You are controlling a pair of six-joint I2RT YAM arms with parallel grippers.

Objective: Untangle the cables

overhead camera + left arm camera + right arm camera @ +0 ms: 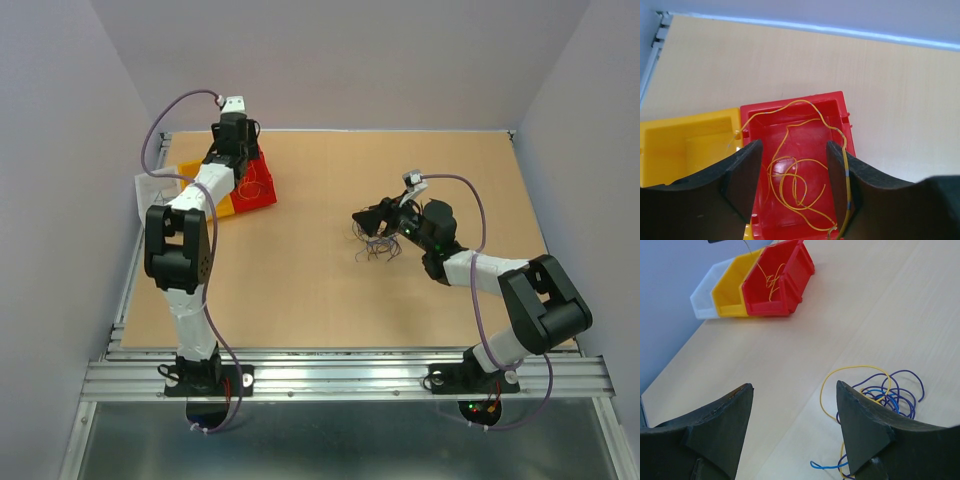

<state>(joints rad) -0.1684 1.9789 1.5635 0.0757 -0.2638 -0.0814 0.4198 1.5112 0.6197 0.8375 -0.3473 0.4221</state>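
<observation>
My left claw (795,145) gapes over the yellow cable (795,161) in the far red bin (757,125); my right claw (794,385) hangs open left of the tangle (890,392)

Cables (880,390) in two lots. One is a loose tangle (375,248) of hair-thin blue, dark purple and yellow wires, looped over each other and flat on the table (790,340). It sits lower right in the right wrist view, a dark knot right of centre in the top view. One yellow loop sticks out left of the heap; a blue end trails at the bottom. The other is a single yellow wire (800,160), coiled loosely inside the red bin (835,100), lower centre of the left wrist view, one strand over the bin's left wall.
</observation>
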